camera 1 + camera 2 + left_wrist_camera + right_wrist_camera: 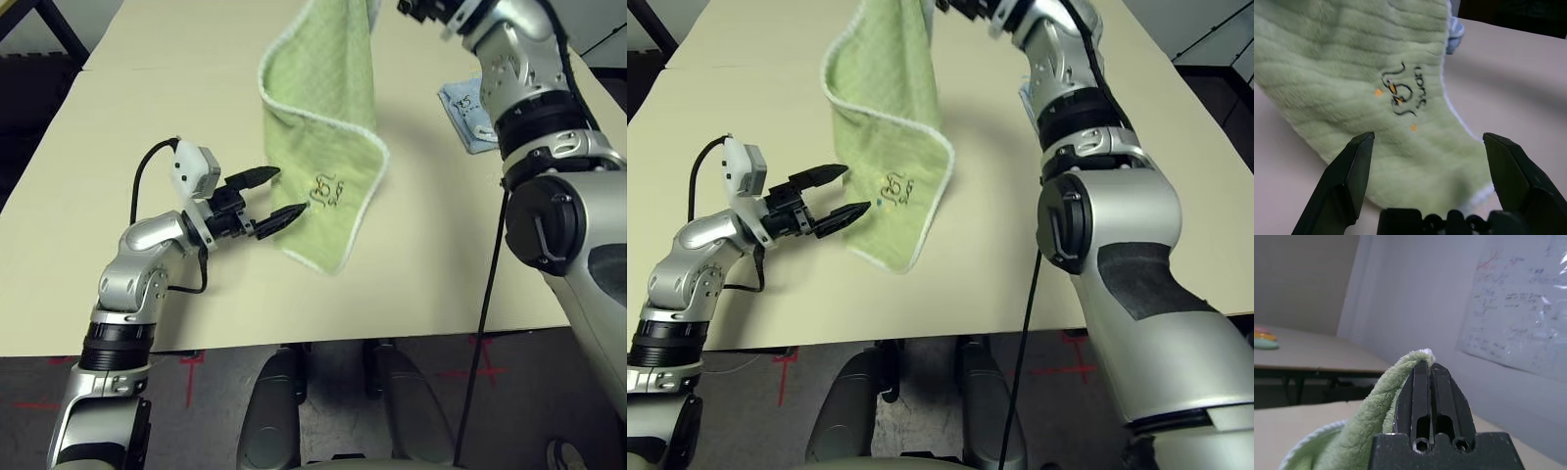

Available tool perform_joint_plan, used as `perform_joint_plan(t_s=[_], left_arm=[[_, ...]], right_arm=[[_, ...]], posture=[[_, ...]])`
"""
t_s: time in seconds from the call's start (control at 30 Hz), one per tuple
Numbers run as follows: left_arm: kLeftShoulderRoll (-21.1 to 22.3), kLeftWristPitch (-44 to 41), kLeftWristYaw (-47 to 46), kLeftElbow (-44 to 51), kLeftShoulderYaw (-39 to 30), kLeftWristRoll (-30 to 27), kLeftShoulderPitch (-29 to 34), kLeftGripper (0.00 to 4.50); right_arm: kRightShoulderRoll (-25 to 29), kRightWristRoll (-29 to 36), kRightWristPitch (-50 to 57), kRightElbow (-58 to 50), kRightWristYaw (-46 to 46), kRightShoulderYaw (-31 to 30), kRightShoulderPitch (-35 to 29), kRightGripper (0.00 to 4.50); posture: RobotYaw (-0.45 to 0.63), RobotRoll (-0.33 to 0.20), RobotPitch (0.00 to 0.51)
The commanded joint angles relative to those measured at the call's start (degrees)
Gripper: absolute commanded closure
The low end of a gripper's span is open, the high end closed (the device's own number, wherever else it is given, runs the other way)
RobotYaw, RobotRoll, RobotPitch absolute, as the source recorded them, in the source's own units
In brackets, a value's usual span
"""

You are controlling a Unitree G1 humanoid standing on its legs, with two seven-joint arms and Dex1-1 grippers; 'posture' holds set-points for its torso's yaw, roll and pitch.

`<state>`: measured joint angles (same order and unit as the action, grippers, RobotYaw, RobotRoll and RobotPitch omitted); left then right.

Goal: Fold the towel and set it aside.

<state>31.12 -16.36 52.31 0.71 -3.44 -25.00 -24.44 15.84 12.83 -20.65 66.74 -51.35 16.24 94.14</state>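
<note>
The light green towel (323,127) hangs from its top corner, lifted high over the table, its lower end folded and resting on the tabletop. A small dark logo (1400,93) with yellow dots shows near the lower end. My right gripper (1429,382) is raised at the top of the head views, shut on the towel's top corner. My left gripper (274,199) stands open low over the table, its fingertips (1356,166) just short of the towel's lower left edge, the cloth lying ahead between them.
A small light blue folded cloth (468,116) lies on the table at the right, partly behind my right arm. A black cable hangs down from the right arm past the table's front edge (294,343). Beige tabletop stretches to the left.
</note>
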Motion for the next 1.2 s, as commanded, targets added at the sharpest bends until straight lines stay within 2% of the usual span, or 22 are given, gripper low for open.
perform_joint_plan(t_s=[0.03, 0.23, 0.33, 0.73, 0.93, 1.2], left_arm=[[-0.56, 1.1, -0.44, -1.62, 0.9, 1.57, -0.48, 0.0], [-0.45, 2.4, -0.15, -3.2, 0.86, 2.4, -1.83, 0.0], [-0.96, 2.55, -0.58, -3.25, 0.75, 2.34, -2.11, 0.0], [-4.59, -0.83, -3.32, -2.55, 0.42, -0.04, -5.41, 0.0], [-4.98, -0.06, -2.71, -3.48, 1.63, 1.28, -5.21, 0.0], [-6.9, 0.51, -8.61, -4.0, 3.71, 6.34, -5.75, 0.0]], right_arm=[[1.53, 1.2, -1.83, -0.68, 2.59, 0.94, 5.94, 4.47], [4.49, -0.42, -4.43, 0.96, 9.37, 0.74, 15.49, 4.47], [5.94, -5.2, -1.79, 2.32, 11.28, -3.43, 15.78, 4.47], [4.12, -3.52, 1.74, 2.62, 9.02, -3.6, 15.04, 4.47], [4.36, -5.25, 2.23, 4.25, 18.43, -3.95, 19.07, 4.47], [-0.02, -3.28, 9.22, 4.66, 20.52, -3.0, 21.54, 4.47]], posture=[[-0.01, 0.0, 0.186], [-0.01, 0.0, 0.181], [-0.01, 0.0, 0.181], [0.01, 0.0, 0.176], [-0.01, 0.0, 0.176], [0.02, 0.0, 0.184]])
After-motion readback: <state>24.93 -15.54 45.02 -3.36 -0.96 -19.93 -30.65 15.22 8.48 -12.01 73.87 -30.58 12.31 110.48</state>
